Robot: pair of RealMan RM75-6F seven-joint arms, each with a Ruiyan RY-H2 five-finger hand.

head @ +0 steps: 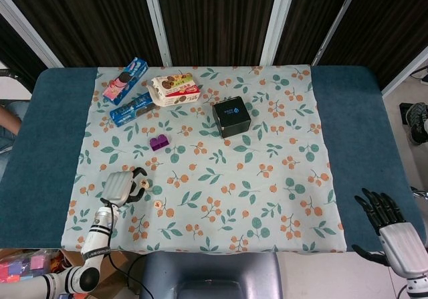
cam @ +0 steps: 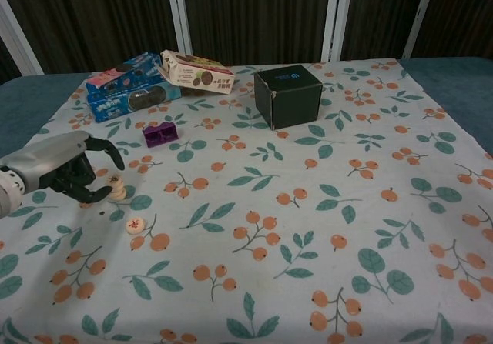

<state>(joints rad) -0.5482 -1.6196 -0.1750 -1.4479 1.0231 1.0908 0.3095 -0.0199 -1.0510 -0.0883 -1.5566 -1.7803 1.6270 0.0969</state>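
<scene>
At the left edge of the chest view, the left hand [cam: 65,171] curls loosely around the small stack of wooden discs [cam: 116,186], apparently not gripping it. Fingers should clear the stack without toppling it; a loose disc [cam: 134,224] lies close by.

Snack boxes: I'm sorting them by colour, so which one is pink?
The pink snack box at the far left, angled behind the blue one; the third is cream-white.
</scene>
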